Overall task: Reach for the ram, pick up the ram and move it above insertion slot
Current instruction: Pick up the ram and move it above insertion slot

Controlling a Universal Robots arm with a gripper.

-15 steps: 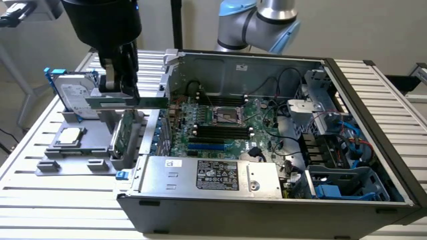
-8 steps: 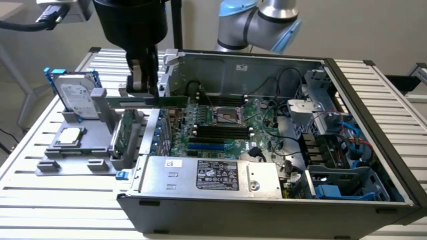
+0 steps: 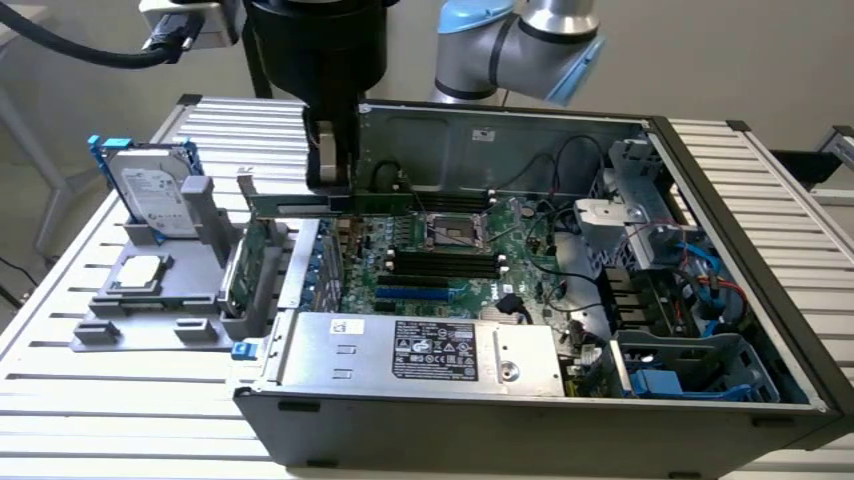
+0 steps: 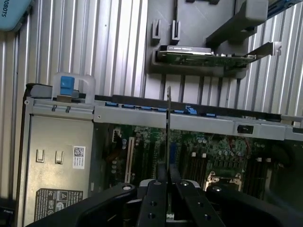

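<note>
My gripper (image 3: 334,190) is shut on the ram (image 3: 287,206), a long thin green stick held level in the air. It hangs over the left wall of the open computer case (image 3: 747,250) in the exterior view. In the wrist view the ram (image 4: 169,118) shows edge-on as a thin line, clamped between the two black fingers (image 4: 156,191) of my gripper (image 4: 169,182). The black insertion slots (image 3: 441,264) lie in parallel on the motherboard below and toward the exterior view's right of the ram, between the silver CPU socket (image 3: 454,232) and a blue slot (image 3: 420,293). From the wrist camera the black slots (image 4: 191,163) sit beside the ram's line.
A grey holder (image 3: 174,270) on the slatted table carries a hard drive (image 3: 147,190) and a larger green expansion card (image 3: 247,265). A power supply (image 3: 427,350) fills the case's front. Cables and a drive cage (image 3: 667,290) crowd the case's right side.
</note>
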